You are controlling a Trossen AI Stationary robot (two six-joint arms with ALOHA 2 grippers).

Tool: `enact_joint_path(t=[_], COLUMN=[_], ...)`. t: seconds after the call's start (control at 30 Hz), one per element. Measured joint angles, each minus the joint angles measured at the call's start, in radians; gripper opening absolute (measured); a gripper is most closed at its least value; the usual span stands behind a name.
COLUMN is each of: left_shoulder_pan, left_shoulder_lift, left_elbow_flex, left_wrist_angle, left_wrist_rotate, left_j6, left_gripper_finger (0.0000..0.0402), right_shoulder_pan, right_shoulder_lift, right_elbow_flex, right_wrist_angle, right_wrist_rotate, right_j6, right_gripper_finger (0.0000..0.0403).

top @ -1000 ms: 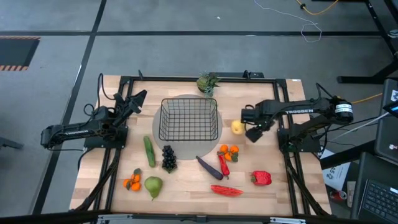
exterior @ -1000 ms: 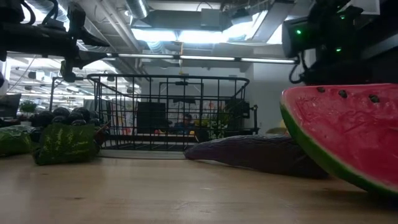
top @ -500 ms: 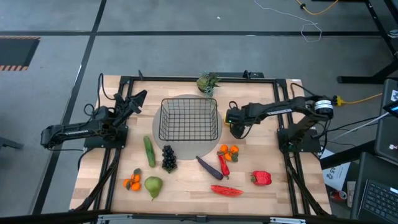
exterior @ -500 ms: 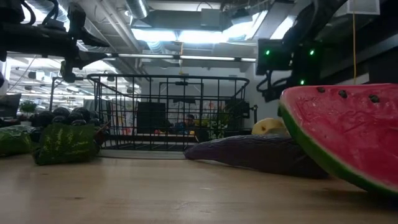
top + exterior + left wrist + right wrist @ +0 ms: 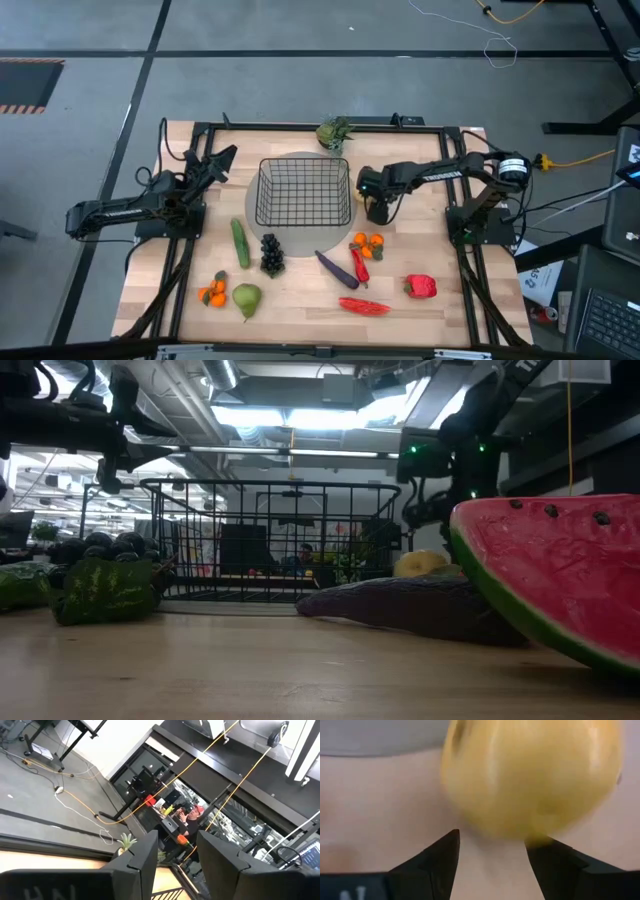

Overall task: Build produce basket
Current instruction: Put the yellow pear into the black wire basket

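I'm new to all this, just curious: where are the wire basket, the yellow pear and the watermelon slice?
basket (image 5: 304, 193): high view, mesh floor.
yellow pear (image 5: 530, 775): right wrist view, middle of its skin.
watermelon slice (image 5: 560, 575): low view, red flesh.

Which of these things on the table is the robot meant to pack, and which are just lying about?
For the job: basket, yellow pear, cucumber, grapes, eggplant, red pepper.
Lying about: leafy bunch, grey round mat.

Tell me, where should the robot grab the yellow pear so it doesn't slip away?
Probably around its fat round belly, coming straight down from above. The yellow pear lies on the table right of the basket, and the right gripper hangs over it with its fingers open but still short of it. The belly bulges widest there, so the fingers can likely close evenly.
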Motion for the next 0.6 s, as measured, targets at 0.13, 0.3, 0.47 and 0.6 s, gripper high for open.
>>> enact_joint_path(t=[0.13,0.3,0.47,0.6], left_shoulder_pan=[0.000,0.000,0.000,0.000], left_shoulder_lift=[0.000,0.000,0.000,0.000], left_elbow_flex=[0.000,0.000,0.000,0.000], left_wrist_angle=[-0.004,-0.004,-0.004,-0.004], left_wrist_rotate=[0.000,0.000,0.000,0.000], left_j6=[0.000,0.000,0.000,0.000], left_gripper_finger=[0.0133,0.0133,0.0133,0.0133], right_shoulder_pan=[0.008,0.013,0.013,0.013], right_shoulder_lift=[0.000,0.000,0.000,0.000], right_elbow_flex=[0.030,0.075,0.156,0.237], right_wrist_angle=[0.011,-0.050,-0.240,-0.432], right_wrist_rotate=[-0.124,-0.158,-0.208,-0.151], right_j6=[0.004,0.005,-0.027,-0.051], right_gripper_finger=[0.0228,0.0228,0.0228,0.0228])
